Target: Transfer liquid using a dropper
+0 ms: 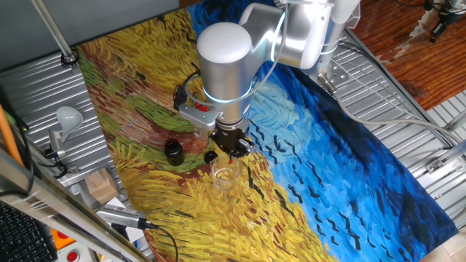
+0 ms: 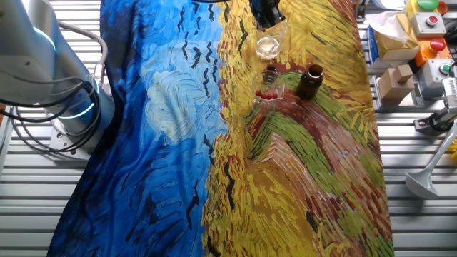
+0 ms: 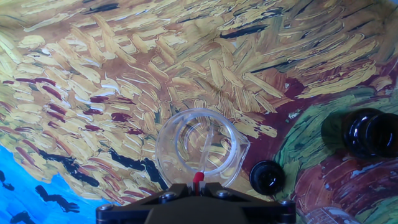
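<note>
My gripper [image 3: 198, 185] is shut on the red bulb of the dropper [image 3: 198, 178]. Its clear pipette points down into an empty-looking clear glass beaker [image 3: 168, 140] right below the fingers. One fixed view shows the gripper [image 1: 232, 148] hanging just above this beaker [image 1: 226, 177]. In the other fixed view the gripper [image 2: 267, 13] is at the top edge, over the beaker [image 2: 268, 47]. A second glass [image 2: 268, 90] holds several small red balls. Whether the pipette holds liquid cannot be told.
A dark bottle [image 3: 368, 132] [image 1: 173, 151] [image 2: 309, 81] stands open near the beaker, its small black cap [image 3: 267, 177] [image 1: 210, 156] between them. All rest on a painted cloth [image 1: 328, 182]. Boxes and buttons [image 2: 421, 43] sit past the cloth's edge.
</note>
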